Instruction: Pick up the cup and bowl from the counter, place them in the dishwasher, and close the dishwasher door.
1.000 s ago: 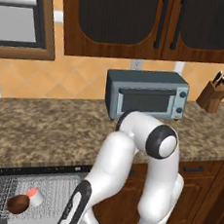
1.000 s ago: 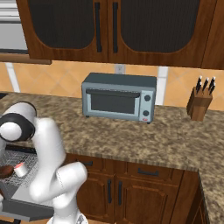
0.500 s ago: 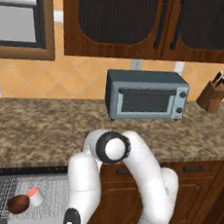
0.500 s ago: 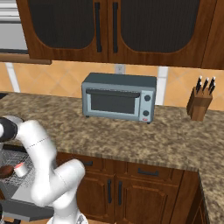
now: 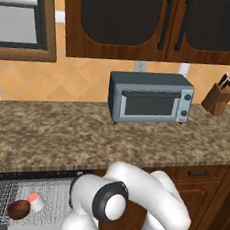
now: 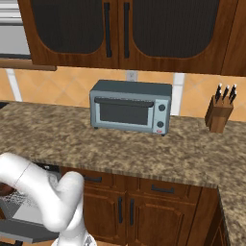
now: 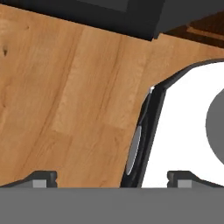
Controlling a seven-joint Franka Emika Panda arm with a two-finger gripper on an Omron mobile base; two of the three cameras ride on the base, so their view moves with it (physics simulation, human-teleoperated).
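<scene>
The dark reddish-brown bowl (image 5: 18, 209) and the white cup (image 5: 35, 201), pinkish-red inside, rest side by side in the white wire rack of the open dishwasher (image 5: 8, 196), under the speckled granite counter (image 5: 59, 136). The dishwasher door (image 6: 26, 229) hangs lowered as a grey slab. My arm is folded low in front of the cabinets, its hand below the edge of the left base view. In the hand view my gripper (image 7: 113, 180) is open; its fingertips (image 7: 43, 177) stand far apart with nothing held, over wooden floor.
A grey toaster oven (image 5: 150, 97) stands at the back of the counter, with a knife block (image 5: 219, 95) to its right. Dark wooden cabinets (image 6: 129, 206) run below and glass-fronted ones above. A dark flat edge (image 7: 131, 19) crosses the top of the hand view.
My arm has folded further down and left, its elbow dropping from counter height to in front of the cabinets. Cup and bowl have stayed in the rack.
</scene>
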